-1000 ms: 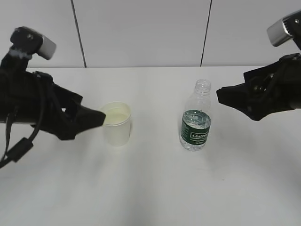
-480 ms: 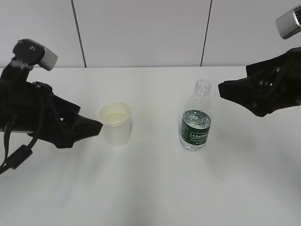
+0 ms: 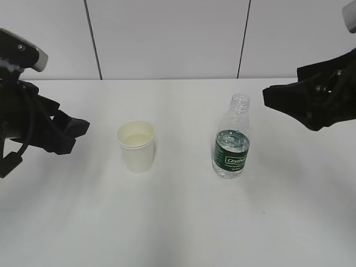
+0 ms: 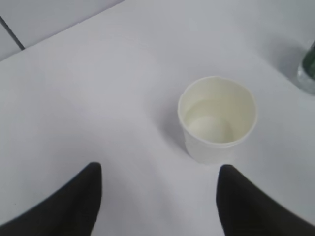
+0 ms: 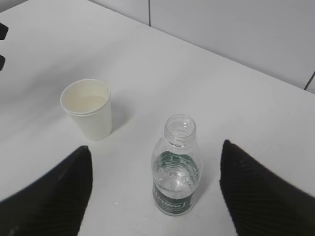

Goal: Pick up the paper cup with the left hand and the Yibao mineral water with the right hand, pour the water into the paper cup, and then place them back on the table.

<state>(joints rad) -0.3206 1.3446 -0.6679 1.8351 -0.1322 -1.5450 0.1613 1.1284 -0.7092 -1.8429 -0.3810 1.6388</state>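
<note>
On the white surface (image 3: pixel 178 222) stand two things, one paper cup (image 3: pixel 136 146) and one Yibao mineral water (image 3: pixel 231 139), and two grippers hang over it, one at each side.

The cup stands upright left of the middle, well apart from the bottle. It is a short, plain cream-white cup, tapering to its base, with a rolled rim. The left wrist view looks down into it: a shallow pool of clear water (image 4: pixel 210 129) lies in its bottom.

The bottle stands upright right of the middle and is taller than the cup. It is clear ribbed plastic with no cap on its neck, and a dark green label band with white lettering goes round its lower half. In the right wrist view water shows inside it at about the label's height.

The left gripper (image 3: pixel 78 129) hangs at the left edge, well clear of the cup. Its two fingers (image 4: pixel 74 204) stand wide apart in its own view, with the cup beyond them, and nothing is between them.

The right gripper (image 3: pixel 272 99) hangs higher, just right of the bottle's neck and apart from it. Its fingers (image 5: pixel 59 196) are spread wide either side of the bottle in its own view, gripping nothing.

Behind the surface rises a pale panelled wall (image 3: pixel 167 39) with two dark seams.
</note>
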